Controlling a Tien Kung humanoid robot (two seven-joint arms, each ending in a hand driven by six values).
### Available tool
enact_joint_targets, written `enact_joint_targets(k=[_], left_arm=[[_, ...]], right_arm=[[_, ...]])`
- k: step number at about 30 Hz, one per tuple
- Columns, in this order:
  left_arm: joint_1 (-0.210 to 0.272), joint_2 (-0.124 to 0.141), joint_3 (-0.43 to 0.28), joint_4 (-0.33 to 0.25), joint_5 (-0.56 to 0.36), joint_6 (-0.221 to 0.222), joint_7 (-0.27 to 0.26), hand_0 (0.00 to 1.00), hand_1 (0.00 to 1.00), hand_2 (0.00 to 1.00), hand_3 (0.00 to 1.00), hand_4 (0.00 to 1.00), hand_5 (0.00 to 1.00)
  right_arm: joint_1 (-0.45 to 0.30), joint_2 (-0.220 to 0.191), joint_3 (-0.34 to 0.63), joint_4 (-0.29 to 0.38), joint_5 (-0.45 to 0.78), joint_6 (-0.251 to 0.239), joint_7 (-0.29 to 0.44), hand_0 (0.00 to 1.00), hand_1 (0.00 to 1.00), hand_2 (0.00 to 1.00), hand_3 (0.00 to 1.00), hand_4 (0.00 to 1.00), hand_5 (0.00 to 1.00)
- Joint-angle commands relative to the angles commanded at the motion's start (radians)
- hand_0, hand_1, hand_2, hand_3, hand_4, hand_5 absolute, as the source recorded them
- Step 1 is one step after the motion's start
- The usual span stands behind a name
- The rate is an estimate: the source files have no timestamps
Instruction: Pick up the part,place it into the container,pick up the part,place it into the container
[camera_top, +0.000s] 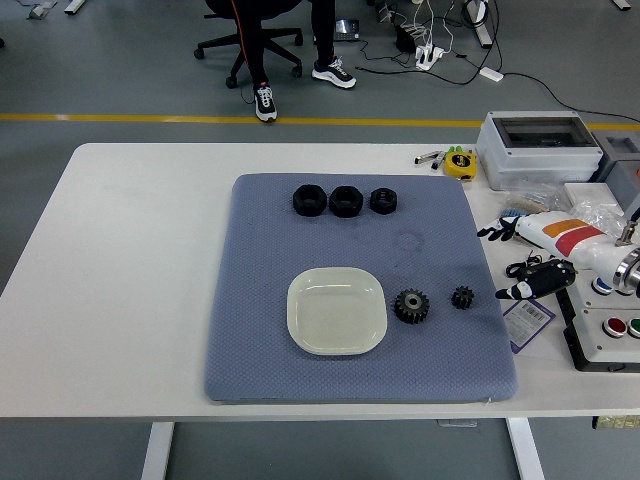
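Note:
A white square container (337, 311) lies on the blue-grey mat (260, 300), left of centre and near the front. Just right of it stands a larger black gear (411, 305), and a smaller black gear (462, 296) sits further right, close to the mat's edge. Three black nut-like parts (345, 200) line up along the mat's far side. My right hand (520, 266) hovers at the table's right side, just off the mat, beside the small gear. Its dark, white-banded fingers are spread and hold nothing. The left arm is out of view.
A control box with coloured buttons (610, 335) and a grey lidded case (538, 148) crowd the right side. A yellow tape measure (460, 162) lies behind the mat. A labelled card (527, 322) sits under my hand. A person's legs and an office chair are far behind the table.

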Motion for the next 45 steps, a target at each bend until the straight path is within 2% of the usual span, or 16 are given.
enact_joint_targets(k=[2, 3, 13, 18, 20, 21, 26, 27, 29, 32, 33, 38, 39, 45], left_arm=[[0.001, 0.0, 0.0, 0.0, 0.0, 0.0, 0.0, 0.707, 0.673, 0.634, 0.559, 0.633, 0.578], [0.001, 0.0, -0.001, 0.0, 0.001, 0.0, 0.0, 0.707, 0.671, 0.634, 0.56, 0.634, 0.578], [-0.001, -0.001, 0.001, -0.001, 0.0, 0.001, 0.0, 0.707, 0.67, 0.634, 0.561, 0.633, 0.574], [-0.006, 0.001, 0.006, -0.001, -0.007, 0.002, 0.0, 0.707, 0.671, 0.634, 0.56, 0.634, 0.577], [-0.007, 0.0, 0.008, -0.001, -0.011, 0.003, 0.0, 0.707, 0.671, 0.634, 0.56, 0.634, 0.577], [-0.009, 0.0, 0.011, -0.001, -0.014, 0.003, -0.001, 0.707, 0.671, 0.637, 0.559, 0.635, 0.579], [-0.009, -0.001, 0.013, -0.001, -0.02, 0.005, -0.001, 0.707, 0.671, 0.637, 0.559, 0.635, 0.579], [-0.009, -0.001, 0.014, -0.001, -0.02, 0.005, -0.001, 0.708, 0.67, 0.636, 0.56, 0.634, 0.576], [-0.009, -0.001, 0.014, -0.001, -0.021, 0.006, -0.001, 0.708, 0.67, 0.636, 0.56, 0.634, 0.576], [-0.01, -0.002, 0.014, -0.001, -0.02, 0.005, -0.001, 0.708, 0.67, 0.636, 0.56, 0.634, 0.576], [-0.01, -0.002, 0.014, -0.001, -0.019, 0.005, -0.001, 0.708, 0.671, 0.636, 0.56, 0.634, 0.576], [-0.012, -0.002, 0.014, -0.001, -0.019, 0.005, 0.0, 0.708, 0.671, 0.636, 0.56, 0.634, 0.576], [-0.012, -0.002, 0.014, -0.001, -0.019, 0.005, 0.0, 0.709, 0.671, 0.637, 0.56, 0.635, 0.577], [-0.013, -0.002, 0.016, -0.001, -0.023, 0.005, 0.0, 0.71, 0.671, 0.637, 0.56, 0.634, 0.576]], right_arm=[[0.006, 0.004, -0.017, -0.005, 0.004, -0.001, -0.001, 0.696, 0.685, 0.744, 0.797, 0.996, 0.275], [0.009, 0.006, -0.025, -0.007, 0.005, -0.002, -0.001, 0.689, 0.684, 0.741, 0.792, 0.969, 0.244], [0.075, 0.025, -0.151, -0.034, -0.049, -0.017, 0.004, 0.693, 0.681, 0.736, 0.789, 0.972, 0.244], [0.107, 0.042, -0.198, -0.076, -0.036, -0.03, 0.008, 0.684, 0.676, 0.732, 0.775, 0.957, 0.231], [0.114, 0.057, -0.206, -0.106, -0.032, -0.035, 0.009, 0.684, 0.676, 0.732, 0.775, 0.957, 0.231], [0.117, 0.064, -0.209, -0.122, -0.034, -0.037, 0.009, 0.675, 0.667, 0.72, 0.738, 0.924, 0.219], [0.123, 0.081, -0.218, -0.161, -0.044, -0.048, 0.014, 0.675, 0.667, 0.72, 0.738, 0.924, 0.219], [0.123, 0.084, -0.218, -0.166, -0.046, -0.05, 0.015, 0.66, 0.648, 0.706, 0.674, 0.88, 0.203], [0.124, 0.09, -0.217, -0.179, -0.054, -0.054, 0.017, 0.66, 0.648, 0.706, 0.674, 0.88, 0.203], [0.126, 0.095, -0.219, -0.191, -0.06, -0.061, 0.02, 0.66, 0.648, 0.706, 0.674, 0.88, 0.203], [0.127, 0.096, -0.219, -0.193, -0.062, -0.064, 0.021, 0.621, 0.616, 0.662, 0.601, 0.825, 0.176], [0.13, 0.098, -0.222, -0.204, -0.058, -0.07, 0.025, 0.621, 0.616, 0.662, 0.601, 0.825, 0.176], [0.129, 0.098, -0.223, -0.205, -0.058, -0.07, 0.026, 0.599, 0.593, 0.631, 0.572, 0.794, 0.161], [0.127, 0.1, -0.226, -0.212, -0.053, -0.069, 0.027, 0.595, 0.58, 0.622, 0.565, 0.773, 0.152]])
